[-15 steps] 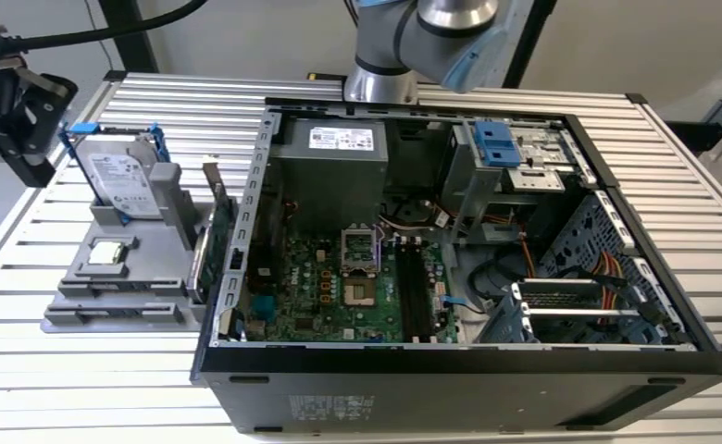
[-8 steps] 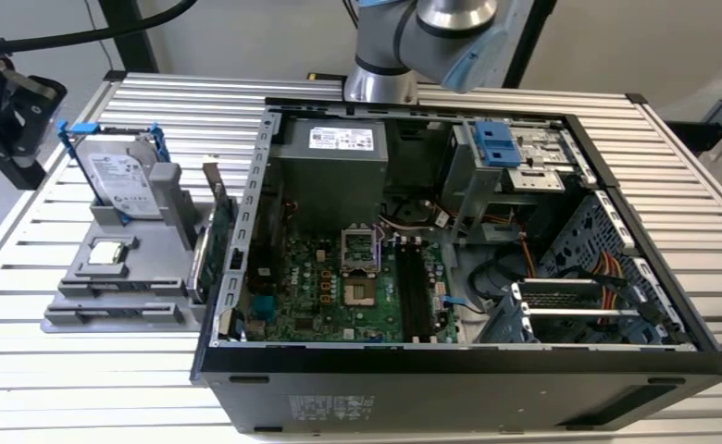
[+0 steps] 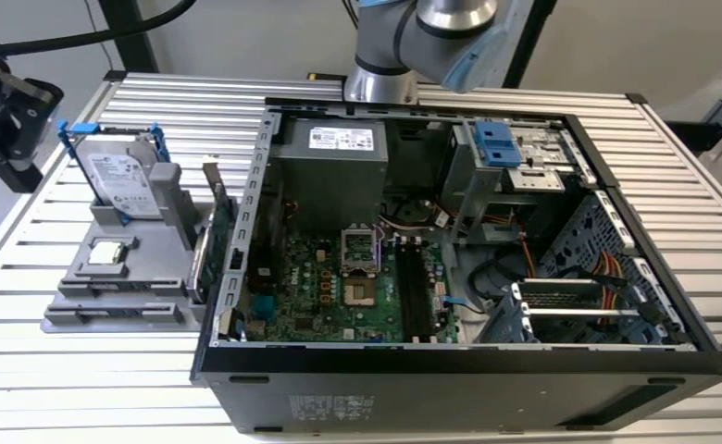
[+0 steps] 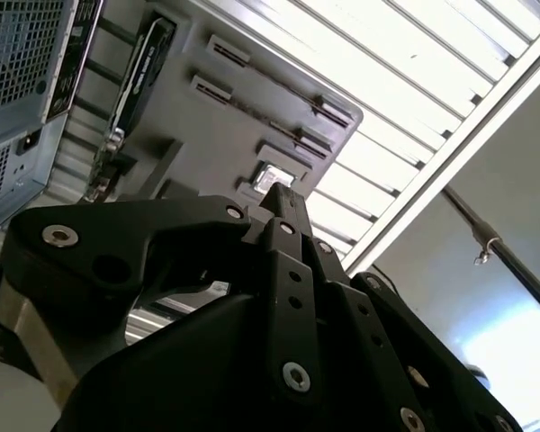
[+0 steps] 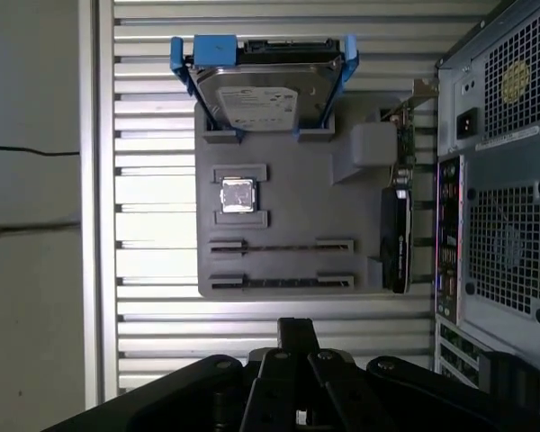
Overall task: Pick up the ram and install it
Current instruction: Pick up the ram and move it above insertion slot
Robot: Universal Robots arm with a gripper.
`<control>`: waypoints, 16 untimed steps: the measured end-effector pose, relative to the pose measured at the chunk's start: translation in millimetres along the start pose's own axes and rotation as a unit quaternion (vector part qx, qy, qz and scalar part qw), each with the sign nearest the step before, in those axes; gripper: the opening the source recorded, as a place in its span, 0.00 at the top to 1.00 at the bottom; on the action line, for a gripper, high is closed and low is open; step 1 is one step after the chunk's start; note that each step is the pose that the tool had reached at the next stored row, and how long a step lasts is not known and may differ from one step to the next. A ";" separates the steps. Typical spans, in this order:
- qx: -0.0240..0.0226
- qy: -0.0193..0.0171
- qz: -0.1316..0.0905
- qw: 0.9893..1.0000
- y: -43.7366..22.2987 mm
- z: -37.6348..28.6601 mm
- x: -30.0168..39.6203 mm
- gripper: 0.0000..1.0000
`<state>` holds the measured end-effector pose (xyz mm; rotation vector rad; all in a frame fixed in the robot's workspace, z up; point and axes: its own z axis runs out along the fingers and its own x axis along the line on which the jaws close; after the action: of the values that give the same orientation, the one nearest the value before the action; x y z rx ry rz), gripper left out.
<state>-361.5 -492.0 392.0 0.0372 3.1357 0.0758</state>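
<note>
end effector (image 4: 283, 200) (black) | facing grey tray (image 4: 279, 117) | computer case (image 4: 27, 90) beside

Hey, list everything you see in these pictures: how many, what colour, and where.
Table: one, silver, slatted, under everything.
Computer case: one, black and grey, side open, on the table.
Motherboard: one, green, inside the case.
Power supply: one, grey, inside the case, near the arm's base.
Tray: one, grey, at the exterior view's left of the case.
Hard drive: one, silver with blue rails, standing in the tray.
Processor chip: one, silver, in a tray pocket.
Expansion card: one, green, on edge at the tray's case side.
Robot arm: one, silver and blue, behind the case.
Gripper: one, black, shut, empty, facing the tray.
</note>
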 end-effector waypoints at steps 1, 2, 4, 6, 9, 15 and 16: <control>0.000 0.000 0.000 1.000 -0.6 -0.1 0.0 1.00; 0.000 0.000 0.000 1.000 -1.1 0.0 0.0 1.00; 0.000 0.000 0.000 1.000 -2.1 -0.1 0.0 1.00; 0.000 0.000 0.000 1.000 -3.2 -0.2 -0.1 1.00; 0.000 0.000 0.000 1.000 -3.8 -0.2 -0.1 1.00; 0.000 0.000 0.000 1.000 -4.9 -0.2 -0.6 1.00; 0.000 0.000 0.000 1.000 -5.0 -0.3 -0.6 1.00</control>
<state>-361.0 -497.0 392.0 0.0372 3.1358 0.0758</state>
